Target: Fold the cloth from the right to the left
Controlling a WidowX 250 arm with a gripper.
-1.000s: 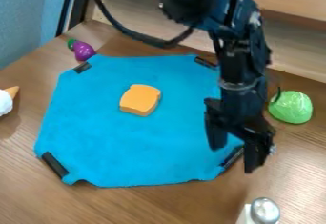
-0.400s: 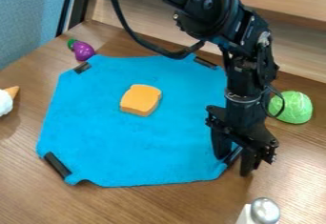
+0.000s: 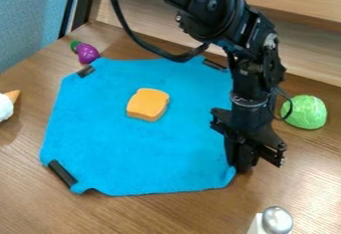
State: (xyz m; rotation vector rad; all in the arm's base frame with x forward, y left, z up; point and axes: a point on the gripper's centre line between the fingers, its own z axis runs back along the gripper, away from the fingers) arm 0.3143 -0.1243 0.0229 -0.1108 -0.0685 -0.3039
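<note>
So I'm on the remote feed and the gripper (image 3: pixel 242 168) is down at the cloth's near right corner. The jaws look clenched on the blue cloth (image 3: pixel 136 141), which lies flat on the wooden table (image 3: pixel 156 215).

My main worry is the grip. It's just one corner, so if the pinch is shallow the cloth probably slips out on the lift. Even if it holds, I'd expect a diagonal fold, with the far right corner lagging behind.

Next one: the toy bread slice (image 3: pixel 148 104) is sitting around mid-cloth, so folding right to left could trap it or shove it along, leaving a lump. Pull too hard and the whole cloth might slide towards the table's left edge, since I can't see anything pinning it. The black strips (image 3: pixel 61 173) at the corners could stiffen the fold too. Also, the arm's cable (image 3: pixel 282 117) loops right by the toy lettuce (image 3: pixel 307 112), so a wide swing might bump that.

As for brands or labels, nothing I can read anywhere.
</note>
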